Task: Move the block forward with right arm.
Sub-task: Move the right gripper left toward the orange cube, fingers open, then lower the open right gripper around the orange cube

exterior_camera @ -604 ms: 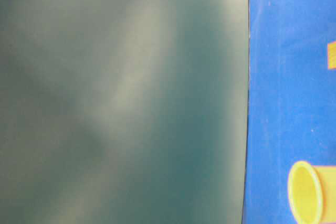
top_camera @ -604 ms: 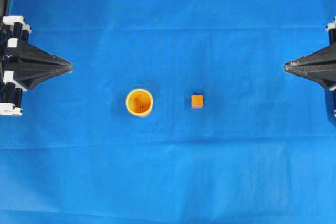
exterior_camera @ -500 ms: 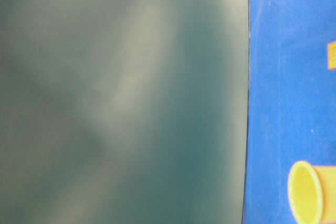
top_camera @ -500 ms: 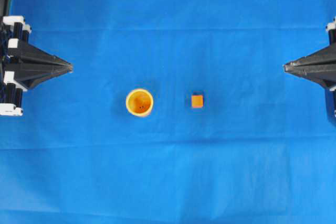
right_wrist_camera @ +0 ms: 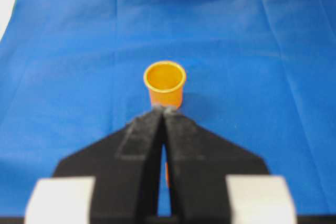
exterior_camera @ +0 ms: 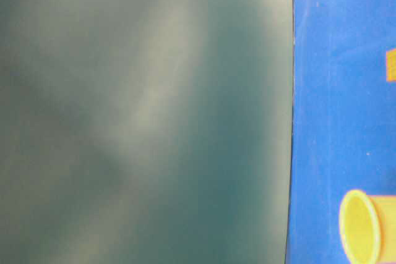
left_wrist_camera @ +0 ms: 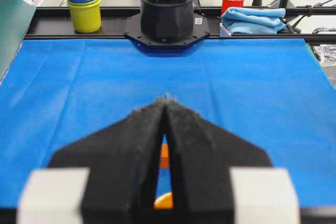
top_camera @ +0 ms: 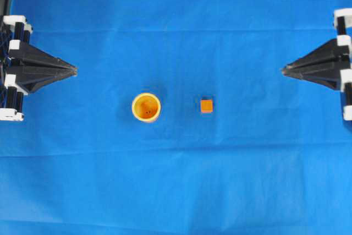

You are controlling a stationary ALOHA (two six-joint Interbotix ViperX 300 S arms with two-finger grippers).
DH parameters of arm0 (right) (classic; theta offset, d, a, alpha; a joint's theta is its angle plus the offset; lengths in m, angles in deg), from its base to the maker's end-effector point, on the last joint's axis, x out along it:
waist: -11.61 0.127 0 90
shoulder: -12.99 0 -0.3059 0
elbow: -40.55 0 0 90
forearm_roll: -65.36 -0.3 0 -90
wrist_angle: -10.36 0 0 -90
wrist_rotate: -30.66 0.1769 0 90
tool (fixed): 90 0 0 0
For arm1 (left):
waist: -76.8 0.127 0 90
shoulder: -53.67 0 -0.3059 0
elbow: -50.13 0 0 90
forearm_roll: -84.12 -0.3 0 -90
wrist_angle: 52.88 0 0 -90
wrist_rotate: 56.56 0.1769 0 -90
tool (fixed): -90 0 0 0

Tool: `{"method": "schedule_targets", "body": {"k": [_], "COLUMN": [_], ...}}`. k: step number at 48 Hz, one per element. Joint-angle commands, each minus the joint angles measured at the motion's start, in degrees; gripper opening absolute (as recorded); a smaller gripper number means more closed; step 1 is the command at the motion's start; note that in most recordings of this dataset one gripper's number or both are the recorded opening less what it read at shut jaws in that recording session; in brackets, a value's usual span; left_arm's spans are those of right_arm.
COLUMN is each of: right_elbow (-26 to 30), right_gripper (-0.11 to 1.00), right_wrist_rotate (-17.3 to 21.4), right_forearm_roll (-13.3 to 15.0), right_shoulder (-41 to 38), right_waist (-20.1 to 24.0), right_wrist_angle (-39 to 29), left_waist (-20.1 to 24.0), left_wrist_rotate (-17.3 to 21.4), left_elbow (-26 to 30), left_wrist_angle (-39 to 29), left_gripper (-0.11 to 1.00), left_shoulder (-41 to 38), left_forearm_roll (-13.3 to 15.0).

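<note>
Closed right claw (right_wrist_camera: 163, 109) before cup (right_wrist_camera: 165, 83)

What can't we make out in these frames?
- Table-level view: a blurred dark green surface fills most of the frame; block and cup cut by the right edge.
- Right wrist view: right gripper hides nearly all the block.
- Left wrist view: left gripper covers both.

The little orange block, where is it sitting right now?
In the overhead view the block sits on the blue cloth near the middle, just right of the round cup, untouched by either arm.
</note>
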Motion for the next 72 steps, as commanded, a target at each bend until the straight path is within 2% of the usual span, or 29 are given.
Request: {"method": "schedule_targets", "body": {"k": [1, 9, 30, 33, 41, 46, 60, 72], "right_elbow": [3.87, 7.12, 13.45, 14.33, 16.44, 18.37, 23.38, 25.14], "right_gripper": [0.0, 0.0, 0.01, 0.07, 0.41, 0.55, 0.55, 0.56], "right_wrist_rotate": [1.76, 4.13, 4.22, 4.22, 4.22, 4.13, 3.78, 3.43], "right_forearm_roll": [-0.18, -0.09, -0.09, -0.09, 0.09, 0.35, 1.67, 1.93], "right_shoulder": [-2.37, -6.5, -18.63, -20.21, -23.91, -26.81, -35.6, -42.63], "right_waist": [-0.35, -0.35, -0.35, -0.35, -0.26, -0.35, -0.35, -0.35], "right_wrist_angle": [-0.09, -1.23, -9.4, -10.11, -12.48, -15.29, -21.62, -22.68], "left_waist": [0.0, 0.09, 0.0, 0.0, 0.09, 0.0, 0.0, 0.0], "left_wrist_rotate": [0.0, 0.0, -0.09, -0.09, -0.09, -0.09, -0.09, -0.09], "left_elbow": [1.67, 1.76, 1.85, 1.93, 1.93, 1.93, 1.93, 1.93], "left_wrist_angle": [0.26, 0.35, 0.0, 0.0, -0.09, -0.09, -0.09, -0.09], "left_gripper": [0.0, 0.0, 0.0, 0.0, 0.0, 0.0, 0.0, 0.0], "left_shoulder": [-0.44, -0.44, -0.35, -0.35, -0.18, -0.09, 0.0, 0.0], "left_forearm_roll": [-0.18, -0.18, -0.18, -0.18, -0.18, -0.18, -0.18, -0.18]}}
